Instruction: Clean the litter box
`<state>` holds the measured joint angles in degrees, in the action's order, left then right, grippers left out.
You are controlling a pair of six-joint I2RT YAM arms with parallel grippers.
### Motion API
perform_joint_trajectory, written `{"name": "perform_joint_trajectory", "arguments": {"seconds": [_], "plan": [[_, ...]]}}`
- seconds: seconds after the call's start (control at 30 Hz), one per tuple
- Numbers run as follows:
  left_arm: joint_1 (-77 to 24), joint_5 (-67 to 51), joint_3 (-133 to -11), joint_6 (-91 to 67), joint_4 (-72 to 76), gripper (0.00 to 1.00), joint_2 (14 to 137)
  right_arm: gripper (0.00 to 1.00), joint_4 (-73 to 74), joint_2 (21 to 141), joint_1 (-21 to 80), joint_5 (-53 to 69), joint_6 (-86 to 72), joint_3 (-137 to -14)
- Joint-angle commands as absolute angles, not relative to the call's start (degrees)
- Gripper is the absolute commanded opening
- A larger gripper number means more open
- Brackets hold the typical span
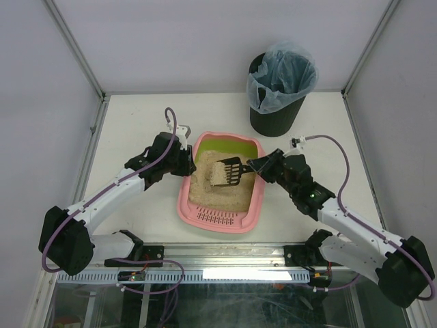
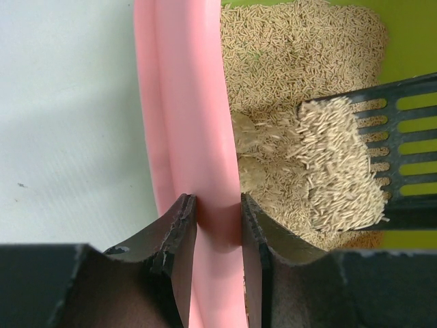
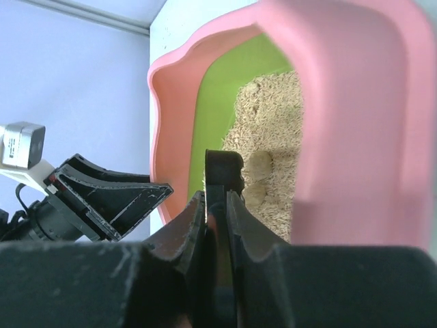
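Note:
The pink litter box (image 1: 186, 195) with a lime-green far end lies mid-table, holding beige litter (image 1: 213, 190). My left gripper (image 1: 184, 161) is shut on its left rim (image 2: 198, 123), one finger on each side of the pink wall. My right gripper (image 1: 254, 166) is shut on the handle of a black slotted scoop (image 1: 231, 171), which hangs over the litter with a heap of litter on its blade (image 2: 341, 164). Two rounded clumps (image 2: 247, 133) lie in the litter near the left wall. In the right wrist view the scoop handle (image 3: 224, 174) stands edge-on between the fingers.
A black round bin (image 1: 278, 89) with a bluish bag stands at the back right, beyond the box. The box's slotted pink end (image 1: 218, 217) faces the arm bases. Enclosure walls ring the white table (image 1: 136, 123).

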<state>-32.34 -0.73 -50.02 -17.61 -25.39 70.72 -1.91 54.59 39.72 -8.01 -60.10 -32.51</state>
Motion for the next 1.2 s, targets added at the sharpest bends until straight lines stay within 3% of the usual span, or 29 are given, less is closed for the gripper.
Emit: {"name": "perform_joint_trajectory", "arguments": {"seconds": [0.0,0.13,0.33,0.67,0.8,1.0,1.17], "plan": [[-34.1,-5.81,-49.2,-19.41,-25.01,0.25,72.55,0.0,-13.05,49.32,33.27,2.98,-65.24,-27.44],[-34.08,-6.38,-48.58,-20.48,-24.63,0.25,72.15,0.0,-18.9,47.12,25.54,11.9,-70.17,-22.83],[-34.76,-7.71,-48.14,-21.89,-23.55,0.24,72.37,0.0,-37.49,53.32,20.35,22.09,-80.39,-16.07],[-35.72,-7.18,-47.02,-24.26,-22.71,0.23,71.62,0.0,-32.68,49.6,13.62,23.03,-82.34,-15.15],[-35.78,-6.63,-46.46,-24.77,-22.04,0.23,71.38,0.0,-35.77,52.18,15.59,28.13,-80.5,-17.96],[-35.71,-5.28,-46.51,-25.0,-21.95,0.24,70.92,0.0,-3.81,44.32,17.32,12.97,-61.85,-29.24],[-35.77,-4.53,-47.07,-23.04,-22.08,0.25,71.01,0.0,10.04,46.27,25.0,-3.05,-52.5,-38.34]]}}
